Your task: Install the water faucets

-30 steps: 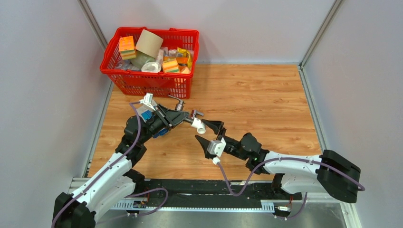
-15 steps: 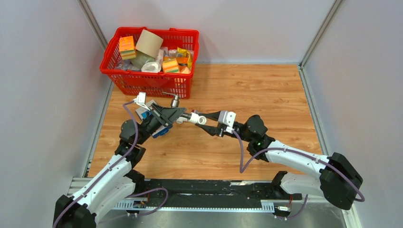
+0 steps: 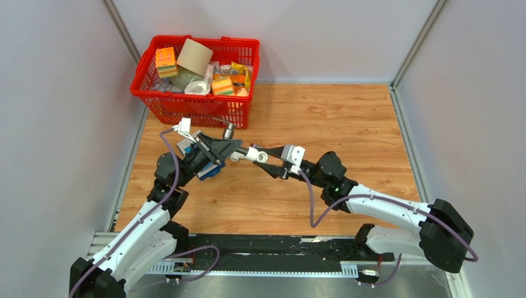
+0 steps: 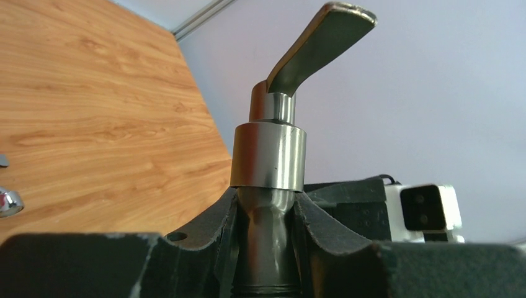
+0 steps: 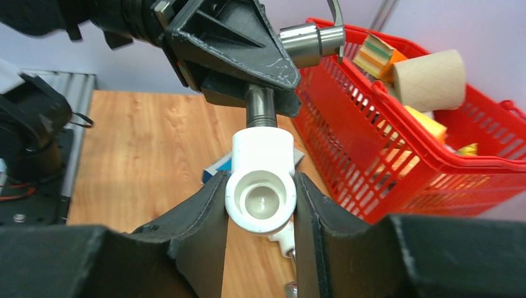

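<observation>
My left gripper [image 3: 232,148] is shut on the dark grey faucet [image 4: 268,155], whose lever handle [image 4: 322,37] sticks up past the fingers. In the right wrist view the faucet's threaded end [image 5: 262,105] points into a white elbow fitting [image 5: 260,186]. My right gripper [image 5: 260,205] is shut on that elbow, a finger on each side. In the top view the two grippers meet tip to tip above the table, with the elbow [image 3: 255,155] between them. A second white fitting [image 5: 285,236] with a chrome part [image 5: 291,288] lies on the table below.
A red basket [image 3: 239,45] full of boxes and a cardboard roll stands at the back left, close behind the left gripper. A flat blue-and-white box [image 5: 217,171] lies under the left arm. Grey walls close in the wooden table [image 3: 347,124] on three sides.
My right gripper rose slightly, turned, and shut on the white elbow. The left gripper with the faucet rose slightly.
</observation>
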Robot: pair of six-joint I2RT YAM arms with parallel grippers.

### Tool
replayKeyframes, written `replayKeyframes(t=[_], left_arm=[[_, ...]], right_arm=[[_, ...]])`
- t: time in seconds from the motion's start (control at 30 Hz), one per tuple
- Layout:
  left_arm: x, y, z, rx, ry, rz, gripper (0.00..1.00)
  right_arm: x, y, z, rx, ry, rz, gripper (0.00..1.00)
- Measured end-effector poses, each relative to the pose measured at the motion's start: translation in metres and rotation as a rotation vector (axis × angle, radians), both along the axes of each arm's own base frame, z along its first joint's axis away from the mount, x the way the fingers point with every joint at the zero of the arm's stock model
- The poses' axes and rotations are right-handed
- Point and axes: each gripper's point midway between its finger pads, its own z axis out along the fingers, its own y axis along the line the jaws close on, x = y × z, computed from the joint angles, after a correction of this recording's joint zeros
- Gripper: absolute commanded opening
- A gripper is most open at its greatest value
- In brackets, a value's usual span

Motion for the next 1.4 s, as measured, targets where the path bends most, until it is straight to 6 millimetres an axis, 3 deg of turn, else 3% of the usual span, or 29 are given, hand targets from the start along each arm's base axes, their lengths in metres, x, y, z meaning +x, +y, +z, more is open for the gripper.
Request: replayKeyframes(t=[0.6,0.8,1.03,1.4], left_arm=[[0.012,0.007,-0.014,0.028,0.13,0.073,0.0],[0.013,0.009,-0.017,0.027,0.124,0.087,0.0],[0.007,0.008,-0.008,0.022,0.027,0.068,0.0],[-0.019,-0.003,0.023,0.105,-0.309,-0.052,0.0]], right_arm=[[0.002,0.011,-0.018,-0.222,-0.465,-0.338,0.0],[0.002,0.013,-0.02,-0.243,-0.434,-0.326,0.0],[0.0,0.012,-0.012,-0.209,-0.327,-0.227,0.0],[-0.01,0.005,0.01,-0.123,-0.118,0.01,0.0]])
